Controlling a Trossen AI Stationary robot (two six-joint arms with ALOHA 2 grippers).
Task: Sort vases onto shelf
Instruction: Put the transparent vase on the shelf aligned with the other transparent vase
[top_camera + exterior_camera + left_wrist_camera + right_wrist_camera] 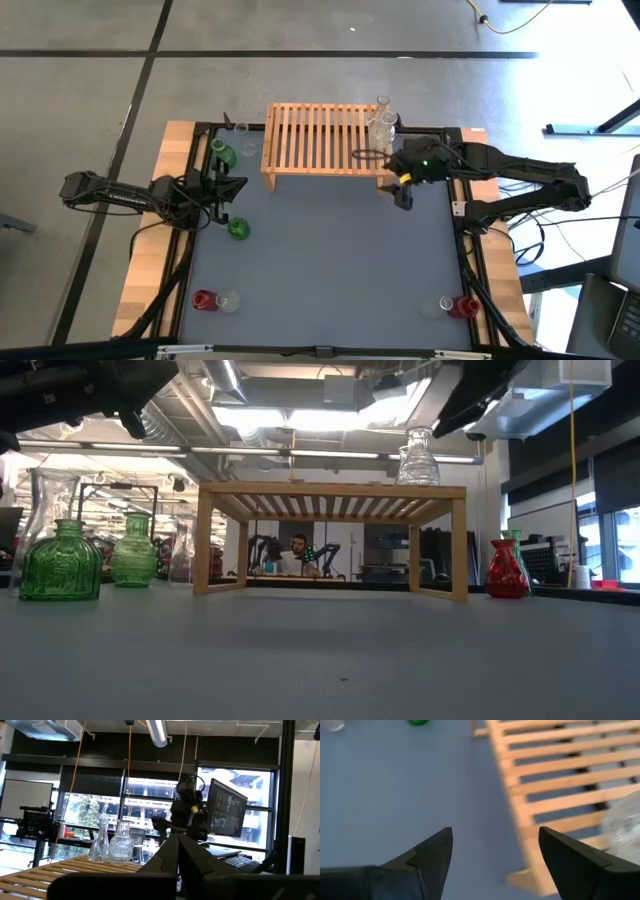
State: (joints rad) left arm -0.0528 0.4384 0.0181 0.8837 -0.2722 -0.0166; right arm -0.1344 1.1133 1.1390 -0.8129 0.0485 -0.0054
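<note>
Vases sit all over the table (330,270), and two clear vases (381,122) stand on the right end of the shelf (325,140), which is by the far edge of the table. A green vase (224,156) and a clear one (242,132) stand just left of the shelf. Another green vase (238,229) sits near the left edge. A red vase (203,299) and a clear one (228,300) wait in the near left corner. A red vase (464,305) and a clear one (444,304) wait in the near right corner. The right gripper (402,192) hangs by the right end of the shelf with its fingers spread wide and nothing in them. The left gripper (228,187) is by the left edge of the table, pinched closed on nothing.
</note>
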